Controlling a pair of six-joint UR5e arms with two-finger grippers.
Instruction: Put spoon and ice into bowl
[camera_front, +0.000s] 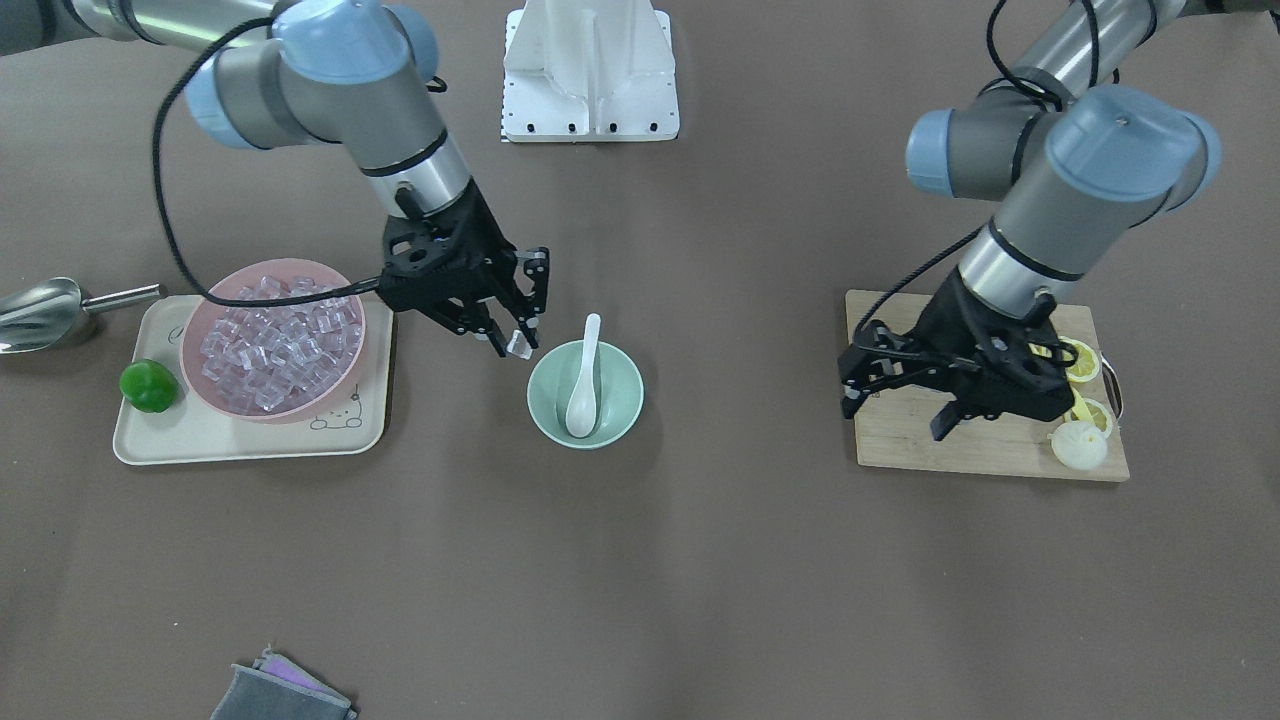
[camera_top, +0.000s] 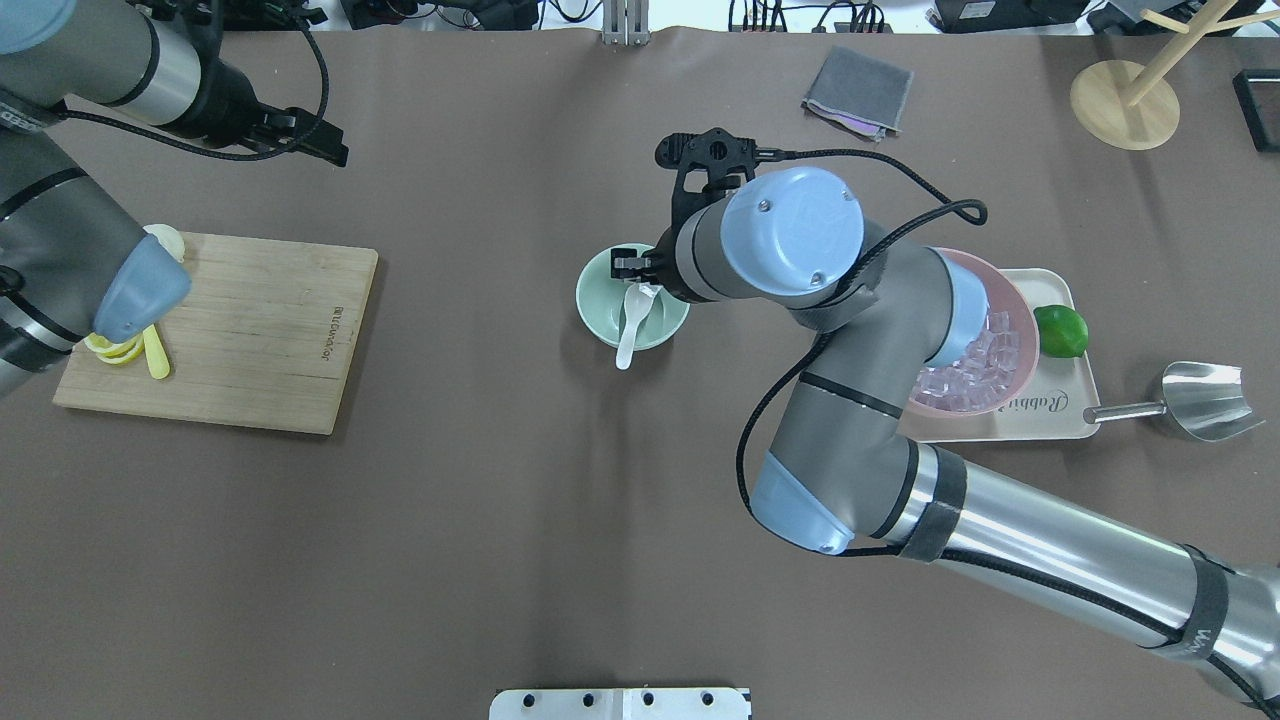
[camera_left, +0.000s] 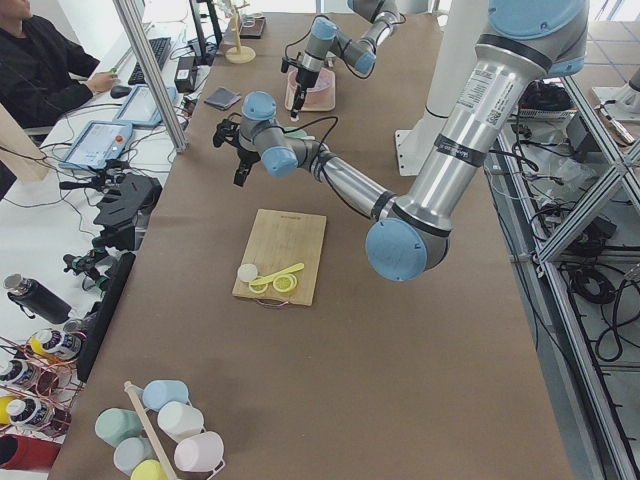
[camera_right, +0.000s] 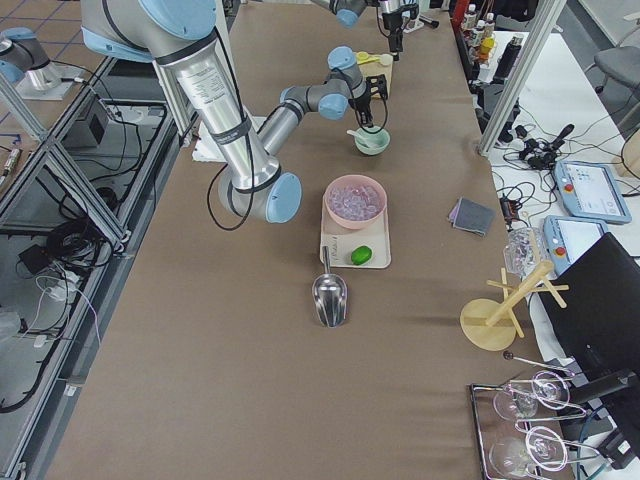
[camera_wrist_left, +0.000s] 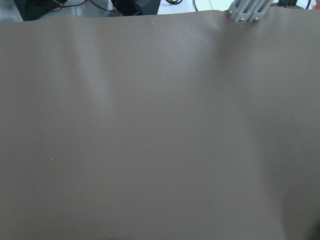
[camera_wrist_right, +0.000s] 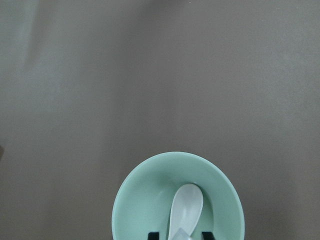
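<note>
Since the spoon (camera_front: 582, 398) already lies in the green bowl (camera_front: 622, 412), scoop down in the bottom and handle leaning out over the rim toward the robot's edge of the counter, I count that half of the job as done. The bowl stands near the middle of the counter.

What is left is the ice. The right jaws are closed on one clear ice cube (camera_front: 518, 345) and hang at the bowl's rim on the side facing the counter's right end. From the wrist view they look to be over the bowl, though I cannot tell how high. The cube is not in the bowl yet. By my reckoning, one release over the hollow would finish the task.

The supply sits toward the right end — a pink bowl (camera_front: 196, 345) heaped with cubes on a cream tray (camera_front: 250, 442).

The left jaws stand open and hold nothing, near the wooden board (camera_front: 960, 455) toward the left end — idle, as far as I can judge.
</note>
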